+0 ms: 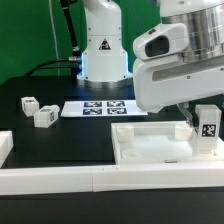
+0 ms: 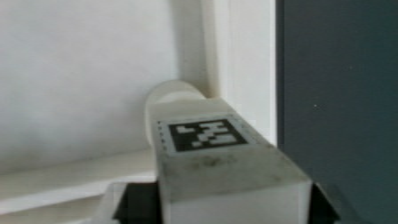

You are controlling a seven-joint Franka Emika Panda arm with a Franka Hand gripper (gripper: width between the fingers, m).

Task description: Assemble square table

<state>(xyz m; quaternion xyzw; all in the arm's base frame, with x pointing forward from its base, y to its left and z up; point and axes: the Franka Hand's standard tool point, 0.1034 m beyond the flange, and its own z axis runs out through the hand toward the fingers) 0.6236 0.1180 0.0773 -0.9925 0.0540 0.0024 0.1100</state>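
Pinches a short white tagged leg (image 1: 209,127) in the gripper (image 1: 205,118) at the frame's right, against the right rim of the white square panel (image 1: 150,146) lying lower centre. Shows a black table (image 1: 65,135) with one loose leg (image 1: 28,103) and a second leg (image 1: 44,116) at middle left and the marker board (image 1: 97,107) at centre. Ends in a white border bar (image 1: 60,182) along the bottom, a green backdrop (image 1: 25,40) upper left.

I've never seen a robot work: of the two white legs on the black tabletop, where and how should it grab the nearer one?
Probably from straight above, pinching two opposite sides of the leg: it sits on the black tabletop, apart from the other leg, so both sides are free.
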